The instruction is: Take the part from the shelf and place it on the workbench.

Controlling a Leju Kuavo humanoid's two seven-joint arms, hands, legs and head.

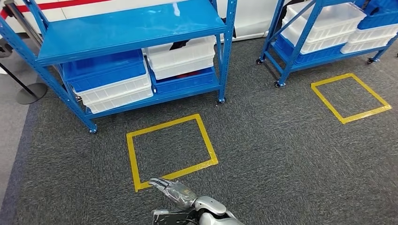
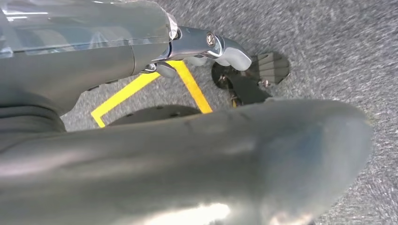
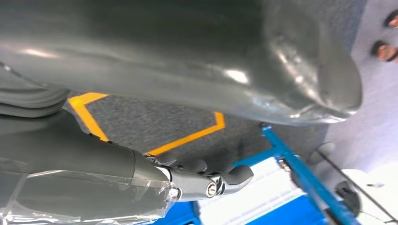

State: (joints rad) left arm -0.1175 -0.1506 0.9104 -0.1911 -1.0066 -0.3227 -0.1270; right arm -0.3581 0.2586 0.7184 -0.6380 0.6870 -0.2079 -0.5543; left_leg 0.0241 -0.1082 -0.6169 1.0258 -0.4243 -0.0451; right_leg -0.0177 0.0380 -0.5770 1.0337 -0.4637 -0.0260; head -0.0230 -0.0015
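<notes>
Right hand (image 1: 172, 189) empty, fingers extended, over yellow floor square (image 1: 170, 150); blue shelf (image 1: 141, 28) with stacked bins (image 1: 180, 58) beyond.

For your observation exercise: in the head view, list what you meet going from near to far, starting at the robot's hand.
Hand → yellow tape square on the carpet → blue shelf's lower level with white bins → blue shelf's upper level.

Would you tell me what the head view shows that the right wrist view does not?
Head view adds a second blue metal shelf rack and a second yellow tape square. Right wrist view adds the right hand close up and a person's feet. Both share the nearer yellow tape square, nearer blue rack and white plastic bins.
</notes>
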